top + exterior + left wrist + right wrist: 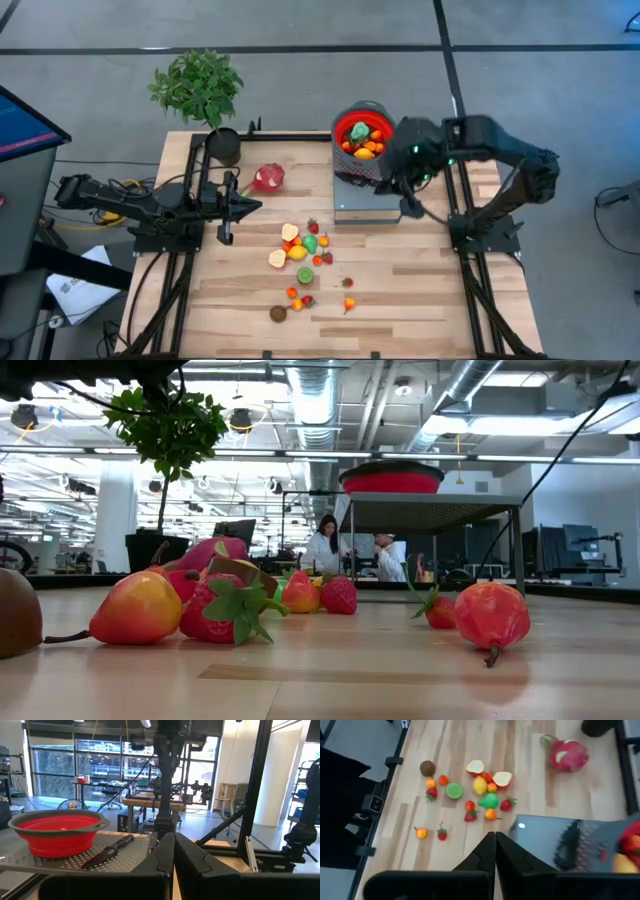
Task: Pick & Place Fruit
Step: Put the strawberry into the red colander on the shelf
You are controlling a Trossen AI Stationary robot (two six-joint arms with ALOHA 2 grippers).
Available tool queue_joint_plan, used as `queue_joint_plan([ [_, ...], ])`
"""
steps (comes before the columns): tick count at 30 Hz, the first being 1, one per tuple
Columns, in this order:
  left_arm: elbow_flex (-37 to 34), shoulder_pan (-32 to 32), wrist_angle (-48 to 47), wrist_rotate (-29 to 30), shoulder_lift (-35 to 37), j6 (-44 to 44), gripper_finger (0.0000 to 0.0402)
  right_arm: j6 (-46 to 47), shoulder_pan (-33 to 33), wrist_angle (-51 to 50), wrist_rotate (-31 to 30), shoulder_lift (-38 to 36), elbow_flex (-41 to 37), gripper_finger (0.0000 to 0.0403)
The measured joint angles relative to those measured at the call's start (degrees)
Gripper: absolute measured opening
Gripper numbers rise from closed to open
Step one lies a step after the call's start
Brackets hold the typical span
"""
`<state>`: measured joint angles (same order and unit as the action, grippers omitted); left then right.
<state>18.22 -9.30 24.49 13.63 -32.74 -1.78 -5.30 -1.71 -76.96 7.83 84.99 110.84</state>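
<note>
Small toy fruits (303,245) in red, orange, yellow and green lie scattered mid-table, with a brown one (278,313) toward the near edge. They also show in the right wrist view (480,795). A pink-red dragon fruit (268,178) lies farther back. A red bowl (363,135) holding several fruits stands on a grey perforated stand (368,195). My right gripper (408,205) hangs shut over the stand's near right corner, holding nothing. My left gripper (252,206) waits shut at the table's left, pointing at the stand.
A black-handled knife (107,852) lies on the stand in front of the bowl (57,832). A potted plant (205,100) stands at the far left corner. Black frame rails run along both table sides. Bare wood lies at the near right.
</note>
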Motion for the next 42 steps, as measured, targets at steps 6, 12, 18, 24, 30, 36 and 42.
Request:
queue_joint_plan([
  [6,0.0,0.0,0.0,0.0,0.0,-0.1,0.0003,6.6,6.6,18.3,-0.5,-7.1,-21.0,0.0001],
  [12,0.0,0.0,0.0,0.0,0.0,-0.2,0.0003,14.8,12.8,36.4,-2.6,-13.2,-40.0,0.0001],
  [18,0.0,0.0,0.0,0.0,0.0,-0.2,0.0003,21.2,17.8,56.4,-5.3,-16.2,-55.3,0.0001],
  [24,0.0,0.0,0.0,0.0,0.0,-0.2,0.0003,25.7,21.1,74.6,-7.3,-14.7,-66.5,0.0001],
  [30,0.0,0.0,0.0,0.0,0.0,-0.1,0.0003,29.4,22.8,88.7,-10.0,-9.9,-73.2,0.0001],
  [36,0.0,0.0,0.0,0.0,0.0,-0.1,0.0003,32.5,22.6,97.4,-10.1,-1.9,-74.6,0.0001],
  [42,0.0,0.0,0.0,0.0,0.0,0.0,0.0003,39.6,22.6,103.3,-8.9,7.5,-74.5,0.0001],
])
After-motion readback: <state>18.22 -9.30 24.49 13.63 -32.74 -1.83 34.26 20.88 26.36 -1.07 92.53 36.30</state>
